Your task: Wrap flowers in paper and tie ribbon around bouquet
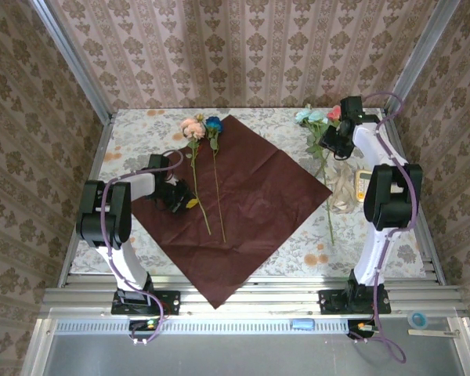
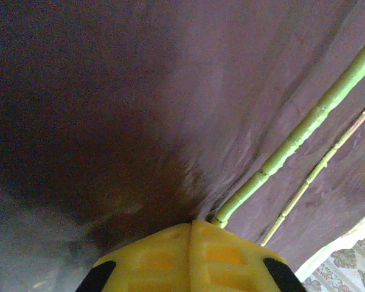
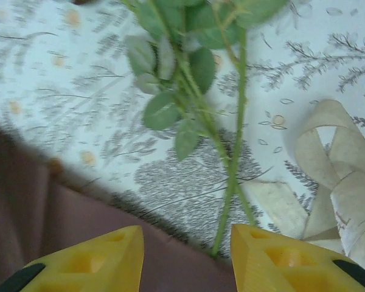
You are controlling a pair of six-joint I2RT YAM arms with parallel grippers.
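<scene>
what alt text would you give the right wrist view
The right gripper, jaws apart, hovers over green flower stems with leaves on a floral tablecloth. A looped cream ribbon lies to the right, and the dark red paper fills the lower left.

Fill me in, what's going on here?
Early setup. The paper lies flat with two flowers on it. The left gripper is shut, down at the sheet by one stem. The right gripper hangs open over the other flowers, off the paper, beside the ribbon. Nothing wrapped or tied yet.
</scene>
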